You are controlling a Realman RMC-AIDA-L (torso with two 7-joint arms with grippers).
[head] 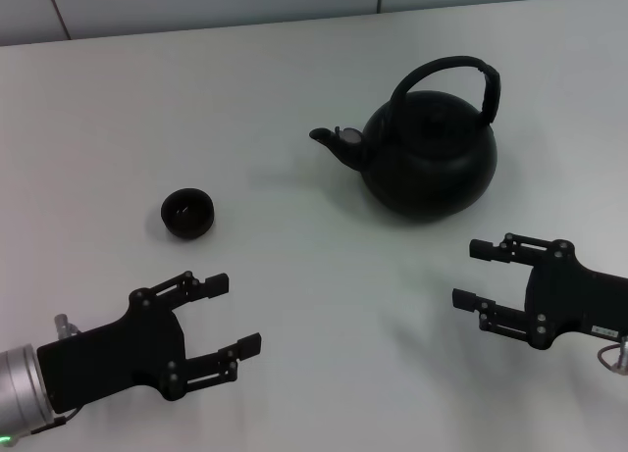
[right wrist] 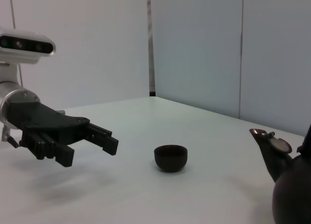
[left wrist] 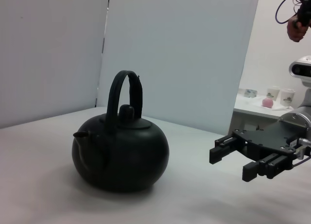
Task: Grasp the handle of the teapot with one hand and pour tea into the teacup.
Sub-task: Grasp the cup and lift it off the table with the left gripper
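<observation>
The matte-black teapot [head: 428, 153] stands upright on the white table at the back right, its spout [head: 329, 138] pointing left. Its arched handle [head: 451, 72] loops over the lid. It also shows in the left wrist view [left wrist: 120, 153], and its spout in the right wrist view [right wrist: 269, 144]. The tiny black teacup [head: 187, 213] sits on the table left of centre; it shows in the right wrist view too [right wrist: 170, 157]. My left gripper [head: 234, 315] is open and empty, near the front, below the cup. My right gripper [head: 475, 274] is open and empty, in front of the teapot.
The white table [head: 294, 89] ends at a grey wall at the back. In the left wrist view a side shelf holds small cups [left wrist: 279, 94], far off behind my right gripper [left wrist: 232, 163]. In the right wrist view my left gripper [right wrist: 90, 146] hovers over the table.
</observation>
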